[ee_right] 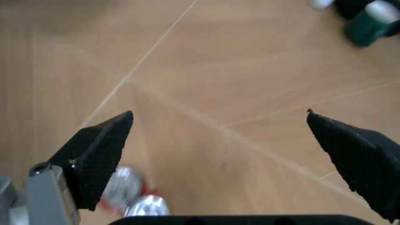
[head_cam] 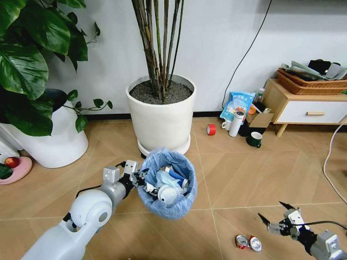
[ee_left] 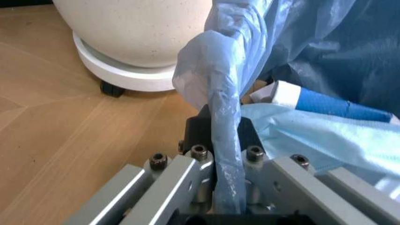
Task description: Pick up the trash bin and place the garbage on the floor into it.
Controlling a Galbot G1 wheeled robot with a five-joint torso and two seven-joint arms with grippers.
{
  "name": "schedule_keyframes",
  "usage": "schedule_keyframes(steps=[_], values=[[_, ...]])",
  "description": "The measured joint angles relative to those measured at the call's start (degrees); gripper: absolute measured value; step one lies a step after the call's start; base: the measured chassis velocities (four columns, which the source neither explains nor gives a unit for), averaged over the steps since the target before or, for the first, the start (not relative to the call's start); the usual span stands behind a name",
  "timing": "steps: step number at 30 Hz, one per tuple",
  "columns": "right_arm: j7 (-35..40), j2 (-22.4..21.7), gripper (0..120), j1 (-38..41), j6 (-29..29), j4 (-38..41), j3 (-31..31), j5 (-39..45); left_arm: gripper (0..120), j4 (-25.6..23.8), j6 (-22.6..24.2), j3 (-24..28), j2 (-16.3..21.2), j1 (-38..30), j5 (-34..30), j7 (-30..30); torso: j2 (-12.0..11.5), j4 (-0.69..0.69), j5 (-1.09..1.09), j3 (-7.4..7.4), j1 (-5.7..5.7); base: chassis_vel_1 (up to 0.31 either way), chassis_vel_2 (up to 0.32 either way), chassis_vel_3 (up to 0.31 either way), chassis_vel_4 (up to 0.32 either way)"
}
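The trash bin (head_cam: 169,201), lined with a crinkled light-blue bag, is tilted in front of the large pot, with white and blue scraps (head_cam: 166,190) inside. My left gripper (head_cam: 142,179) is shut on its near-left rim. The left wrist view shows the fingers (ee_left: 198,161) clamped on a fold of the bag (ee_left: 216,89). A crushed red-and-silver can, a piece of the garbage (head_cam: 248,242), lies on the floor at the lower right. My right gripper (head_cam: 272,212) hovers open just right of and above it. In the right wrist view the can (ee_right: 128,197) sits beside one finger of the right gripper (ee_right: 218,115).
A big white plant pot (head_cam: 161,116) stands right behind the bin, another (head_cam: 54,143) at the left with a pink dish (head_cam: 13,169). A red tape roll (head_cam: 211,129), white bottle (head_cam: 236,123), dark mug (head_cam: 254,140) and wooden cabinet (head_cam: 303,108) are at the back right. A cable (head_cam: 327,160) runs along the right edge.
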Motion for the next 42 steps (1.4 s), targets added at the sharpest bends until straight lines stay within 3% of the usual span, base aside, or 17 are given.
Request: schedule_keyframes(steps=[8, 18, 42], values=[[-2.47, -3.47, 100, 1.05, 1.06, -5.77, -6.58, -6.10, 0, -0.74, -0.06, -0.78, -0.61, 0.30, 0.26, 0.10, 0.00, -0.01, -0.01, 0.00, 0.00, 0.000, 0.000, 0.000, 0.000], [-2.71, -6.20, 100, 5.06, -1.21, -11.93, -12.35, -7.39, 0, -1.45, -0.06, -1.13, -0.43, 0.52, 0.13, -0.06, 0.00, 0.00, -0.03, 0.00, 0.00, 0.000, 0.000, 0.000, 0.000], [-2.29, -2.46, 100, 20.24, -0.55, -24.62, -24.02, -6.94, 0, -0.14, 0.00, -0.45, 0.06, 0.14, 0.05, -0.29, 0.00, 0.00, -0.04, 0.00, 0.00, 0.000, 0.000, 0.000, 0.000]])
